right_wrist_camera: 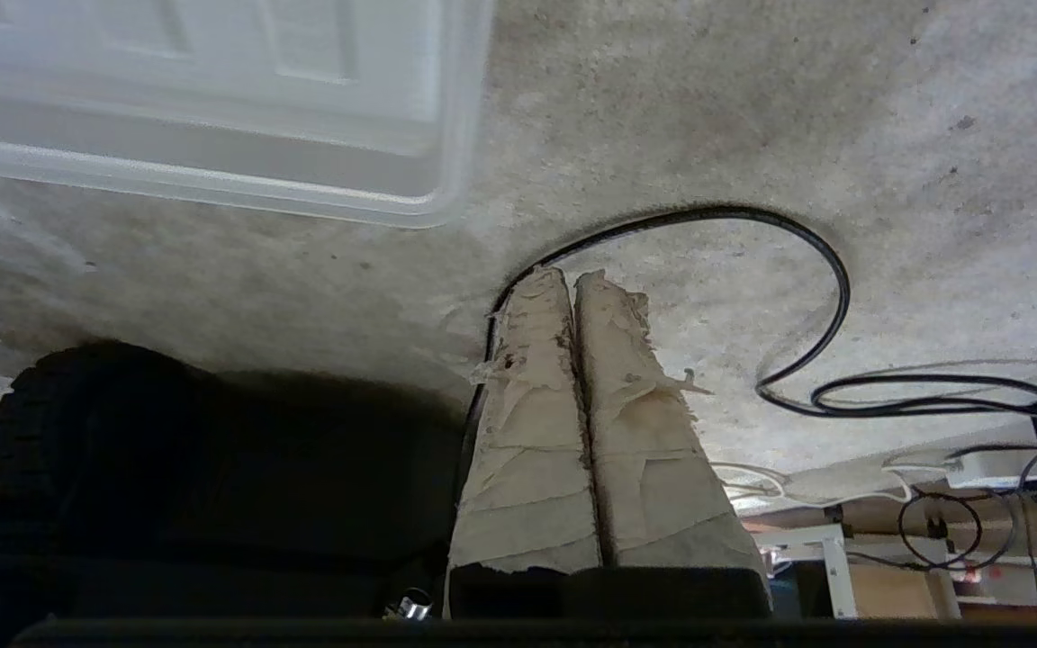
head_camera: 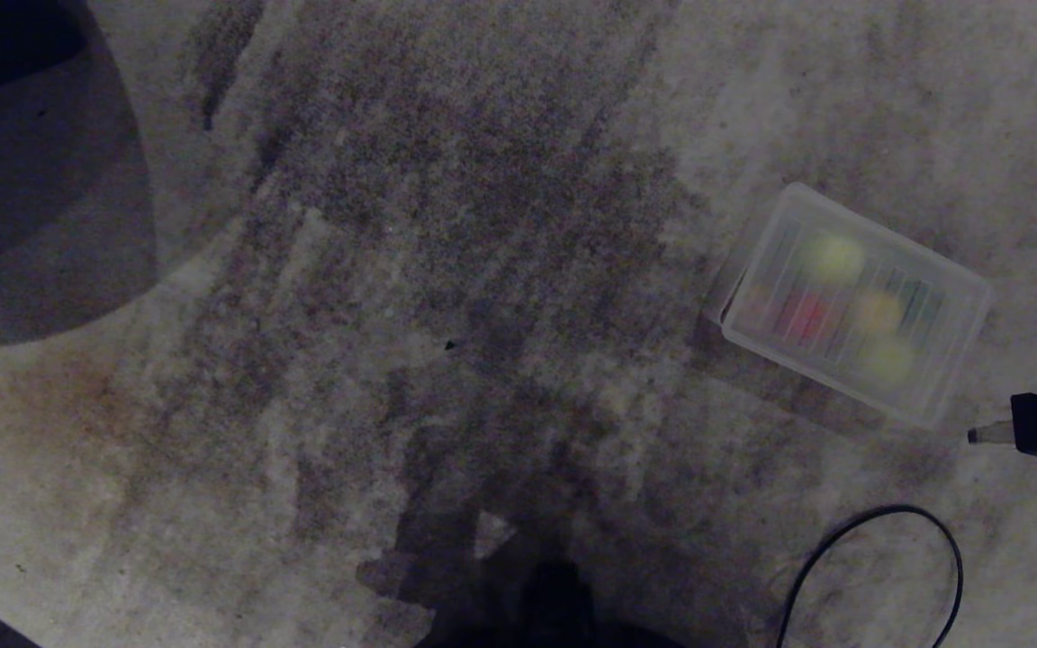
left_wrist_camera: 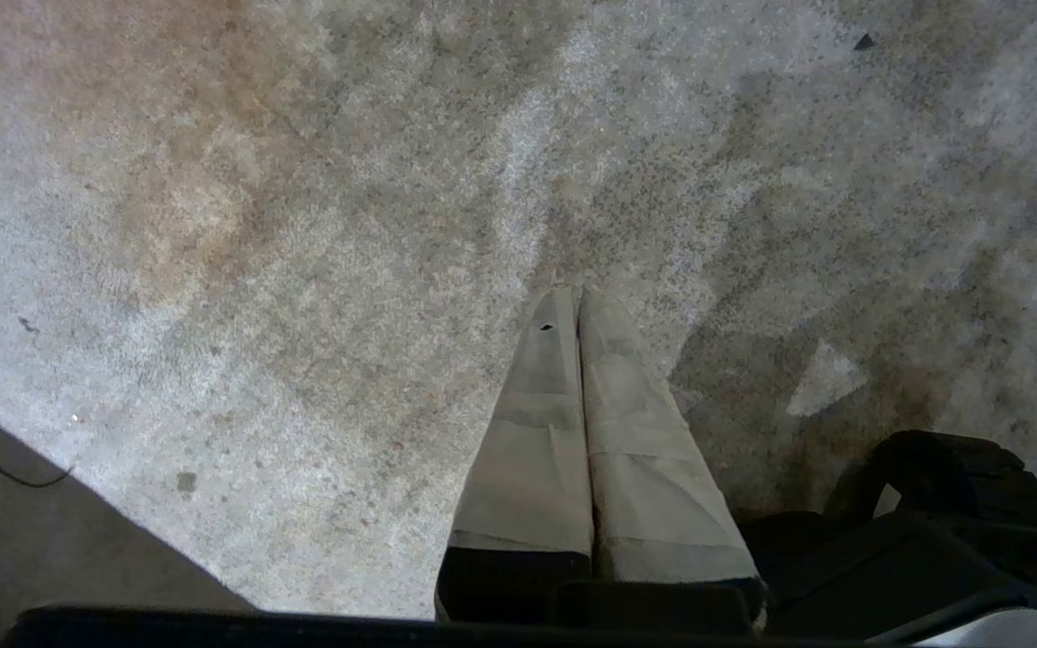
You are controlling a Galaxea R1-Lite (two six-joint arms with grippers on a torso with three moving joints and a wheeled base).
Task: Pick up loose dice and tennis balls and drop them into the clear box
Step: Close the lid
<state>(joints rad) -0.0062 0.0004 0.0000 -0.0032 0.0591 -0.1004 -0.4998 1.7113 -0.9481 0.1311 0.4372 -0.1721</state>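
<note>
The clear box (head_camera: 951,297) lies on the carpet at the right. A ribbed translucent top blurs what is inside it. Through it I make out two yellow-green tennis balls (head_camera: 834,256) (head_camera: 889,360), a red die (head_camera: 807,315) and a yellow die (head_camera: 879,312). No loose dice or balls show on the carpet. My right gripper (head_camera: 978,436) pokes in from the right edge just below the box, shut and empty (right_wrist_camera: 570,274). A corner of the box (right_wrist_camera: 374,193) shows in the right wrist view. My left gripper (left_wrist_camera: 578,292) hangs shut and empty over bare carpet.
A black cable (head_camera: 879,513) loops on the carpet near the front right, close to the right fingertips (right_wrist_camera: 829,270). A dark rounded shape (head_camera: 32,180) fills the far left corner. A wheel of my base (right_wrist_camera: 77,405) and furniture legs with more cables (right_wrist_camera: 933,531) also show.
</note>
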